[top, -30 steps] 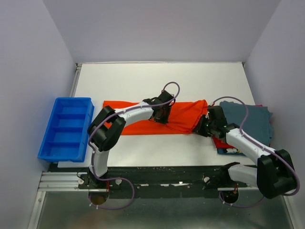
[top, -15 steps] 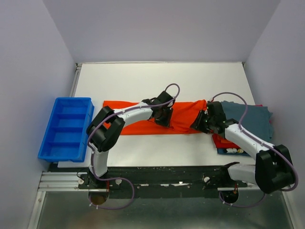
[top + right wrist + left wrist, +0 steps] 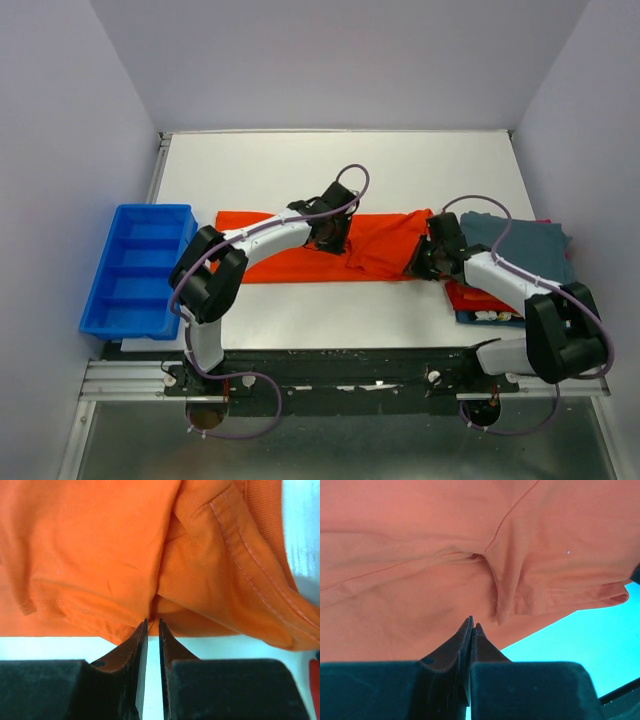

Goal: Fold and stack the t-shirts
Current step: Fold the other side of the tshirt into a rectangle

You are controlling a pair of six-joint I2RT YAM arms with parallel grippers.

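Note:
The bright orange-red t-shirt lies stretched across the middle of the white table, its right part bunched into folds. My left gripper hovers just over the shirt's middle. In the left wrist view its jaws are pressed together, with the cloth just beyond the tips and none between them. My right gripper is at the shirt's right end. In the right wrist view its jaws are nearly closed, with the shirt's lower edge just beyond the tips. A dark teal shirt lies on red and blue shirts at the right.
A rigid blue plastic bin with several compartments stands at the table's left edge, just left of the shirt. Grey walls close in the far side and both sides. The arms' bases and a black rail run along the near edge.
My right gripper has barely moved. My left gripper has shifted slightly up and left over the shirt.

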